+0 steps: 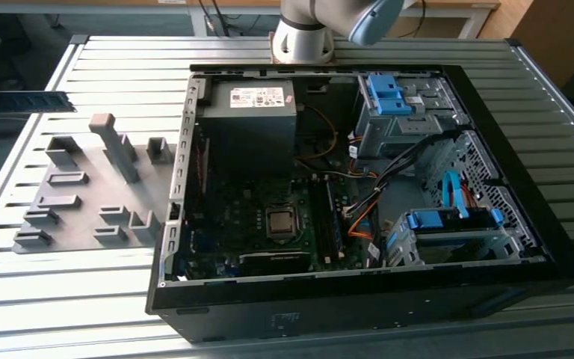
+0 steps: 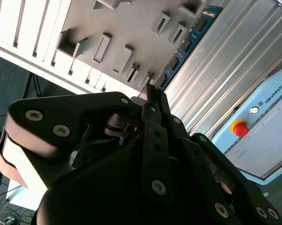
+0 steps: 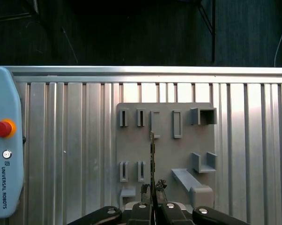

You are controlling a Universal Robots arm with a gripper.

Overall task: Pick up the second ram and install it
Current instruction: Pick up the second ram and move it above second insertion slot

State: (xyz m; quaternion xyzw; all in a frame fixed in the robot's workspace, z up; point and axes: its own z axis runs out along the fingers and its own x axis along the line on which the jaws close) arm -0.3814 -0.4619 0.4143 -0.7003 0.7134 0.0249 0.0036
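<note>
Gripper [image 3: 153,188] jaws clamped on the second ram [image 3: 152,150], held edge-on. Beyond the jaws lies the grey holder plate [image 3: 178,154]; a teach pendant [image 3: 5,154] sits well aside.

This is a robotics lab or assembly workshop. A ribbed aluminium worktop [image 1: 57,299] carries an opened desktop computer case [image 1: 367,310], its board and cabling bare, beside a grey fixture plate [image 1: 83,213] of holder blocks. A robot arm's base [image 1: 302,41] stands at the far edge. A pale-blue control pendant [image 3: 5,178] with a red stop button [image 3: 1,128] lies on the slats.
</note>
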